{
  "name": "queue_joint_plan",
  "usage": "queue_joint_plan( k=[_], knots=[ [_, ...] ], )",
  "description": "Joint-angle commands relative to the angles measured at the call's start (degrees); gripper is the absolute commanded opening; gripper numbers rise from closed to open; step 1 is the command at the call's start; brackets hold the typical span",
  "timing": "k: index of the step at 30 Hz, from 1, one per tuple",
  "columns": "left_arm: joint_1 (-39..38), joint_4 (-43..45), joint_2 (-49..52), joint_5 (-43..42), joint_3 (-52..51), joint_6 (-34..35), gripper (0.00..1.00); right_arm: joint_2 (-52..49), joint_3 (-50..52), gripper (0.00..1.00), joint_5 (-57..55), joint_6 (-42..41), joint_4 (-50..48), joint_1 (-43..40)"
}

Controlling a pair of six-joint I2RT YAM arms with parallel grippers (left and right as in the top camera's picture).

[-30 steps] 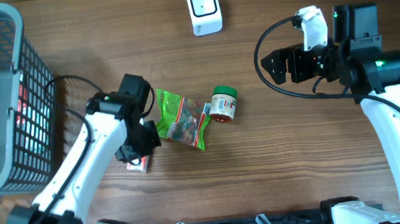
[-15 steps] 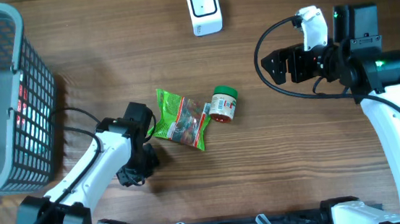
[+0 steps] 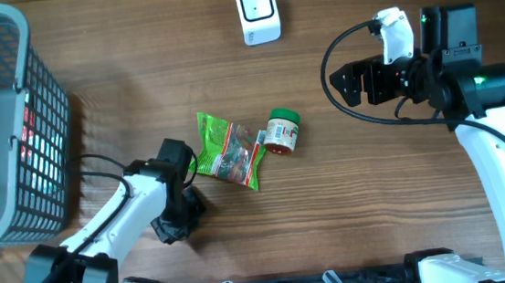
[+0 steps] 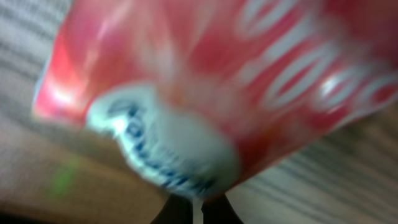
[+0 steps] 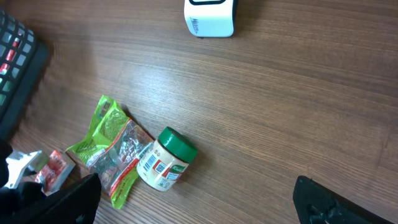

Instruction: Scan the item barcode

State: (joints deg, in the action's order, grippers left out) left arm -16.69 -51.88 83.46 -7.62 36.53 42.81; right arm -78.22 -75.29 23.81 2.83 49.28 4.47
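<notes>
At the left edge of the table (image 3: pixel 396 211) stands the wire basket (image 3: pixel 49 123). Near the front edge, left of centre, the left gripper (image 3: pixel 174 225) is clenched on the red sachet (image 4: pixel 205 87). Its wrist camera shows the dark fingertips pinched together at the sachet's lower border, with glossy red film and a white oval label filling the blurred view. From overhead the sachet is hidden beneath the gripper. It looks light, thin and floppy, with slippery film, so a pinch on a sealed edge seems best, leaving the flat faces uncovered. Where its barcode sits cannot be told. Just to the right lie the green packet (image 3: pixel 228 151) and, just beside it, the green-lidded jar (image 3: pixel 281 132). The white scanner (image 3: pixel 258 11) sits at the back edge, near centre. The right gripper (image 3: pixel 340 85) hangs spread wide and empty toward the right edge.
</notes>
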Motion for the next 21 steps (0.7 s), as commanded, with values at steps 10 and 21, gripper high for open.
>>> queue_joint_plan(
  k=[10, 21],
  knots=[
    [7.5, 12.0, 0.09, 0.17, 5.7, -4.22, 0.04, -0.07, -1.05, 1.0, 0.66, 0.0, -0.13, 0.17],
    [7.91, -7.32, 0.09, 2.71, 41.97, -14.25, 0.53, -0.07, -1.05, 1.0, 0.66, -0.02, -0.13, 0.17]
  ],
)
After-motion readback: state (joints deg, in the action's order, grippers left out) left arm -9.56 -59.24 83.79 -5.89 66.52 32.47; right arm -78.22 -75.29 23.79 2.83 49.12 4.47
